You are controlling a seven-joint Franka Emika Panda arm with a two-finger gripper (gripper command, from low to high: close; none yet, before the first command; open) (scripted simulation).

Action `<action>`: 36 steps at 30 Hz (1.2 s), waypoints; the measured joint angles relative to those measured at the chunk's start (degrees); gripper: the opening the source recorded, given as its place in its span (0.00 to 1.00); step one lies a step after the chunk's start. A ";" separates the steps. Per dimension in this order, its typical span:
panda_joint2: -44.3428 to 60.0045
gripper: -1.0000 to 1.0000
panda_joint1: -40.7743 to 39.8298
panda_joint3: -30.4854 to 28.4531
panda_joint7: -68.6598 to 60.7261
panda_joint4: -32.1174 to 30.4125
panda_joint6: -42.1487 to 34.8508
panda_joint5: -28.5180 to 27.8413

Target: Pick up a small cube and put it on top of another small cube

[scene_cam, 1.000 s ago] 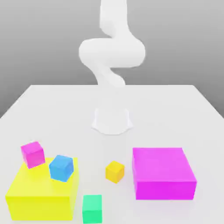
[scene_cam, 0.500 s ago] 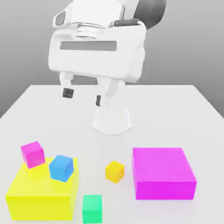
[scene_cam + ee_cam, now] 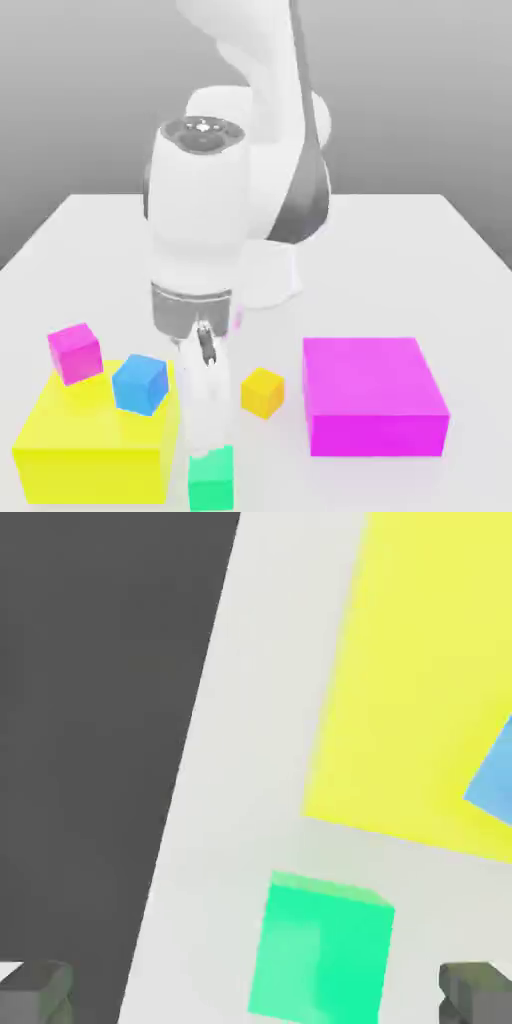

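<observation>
Green cube [image 3: 211,478] sits on the white surface [image 3: 400,250] right at the front edge, just beside the front right corner of the big yellow block [image 3: 90,445] as the exterior view has it. Going left to right in that view: small pink cube [image 3: 75,351] is tilted, resting on the yellow block's back left corner. Next, the small blue cube [image 3: 139,384] is up on top of the yellow block, also sitting a bit crooked. Then comes my arm, reaching down over the front of the surface with my hand pointing down, just above the green cube. My fingers [image 3: 255,994] are spread wide apart and holding nothing; in the hand view you can see 1 dark fingertip [image 3: 35,992] on each side of the green cube [image 3: 322,949], neither touching it, with the cube in the gap nearer one tip than the other. That view also catches the yellow block [image 3: 410,682] close beside the green cube and a corner of the blue cube [image 3: 495,777]. Further to the exterior view's right there's a small yellow-orange cube [image 3: 263,392] on its own on the surface, and then the large flat magenta block [image 3: 372,395], well apart from the green cube.
</observation>
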 joint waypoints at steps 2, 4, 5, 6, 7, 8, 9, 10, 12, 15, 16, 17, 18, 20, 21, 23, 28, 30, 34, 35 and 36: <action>3.35 0.50 0.57 -0.75 2.38 -0.01 2.28 0.23; 7.37 0.50 1.93 -2.53 4.29 0.68 5.34 -1.44; 9.47 0.50 2.89 -3.71 5.11 1.09 6.97 -2.37; 11.59 0.50 3.93 -4.97 5.90 1.51 8.62 -3.36; 12.68 0.00 4.42 -5.57 6.33 1.73 9.45 -3.91; 12.68 0.00 4.42 -5.57 6.33 1.73 9.45 -3.91; 12.68 0.00 4.42 -5.57 6.33 1.73 9.47 -3.91; 12.68 0.00 4.42 -5.58 6.33 1.72 9.52 -3.91; 12.68 0.00 4.42 -5.58 6.33 1.72 9.62 -3.91; 10.93 0.00 3.65 -4.60 5.64 1.37 8.23 -2.95; 9.11 0.00 2.98 -3.71 4.85 0.98 6.83 -1.88; 7.13 0.00 2.45 -2.94 3.95 0.55 5.35 -0.71; 5.09 0.00 1.90 -2.14 3.06 0.10 3.74 0.47; 1.86 0.00 0.94 -1.38 1.63 0.43 1.06 2.82; 0.16 0.00 0.31 -1.74 1.85 0.72 -0.39 3.95; -3.38 0.00 -1.13 -2.79 2.87 1.29 -3.34 6.33; -12.70 0.00 -6.81 -5.70 7.23 1.50 -10.50 12.15; -16.50 0.00 -9.12 -6.62 10.74 0.41 -13.31 13.38; -23.99 0.00 -13.68 -9.28 21.16 -3.59 -19.02 13.39; -24.63 0.00 -14.83 -9.51 23.54 -4.74 -19.55 12.50; -24.04 0.00 -15.35 -9.71 24.83 -5.61 -18.62 11.89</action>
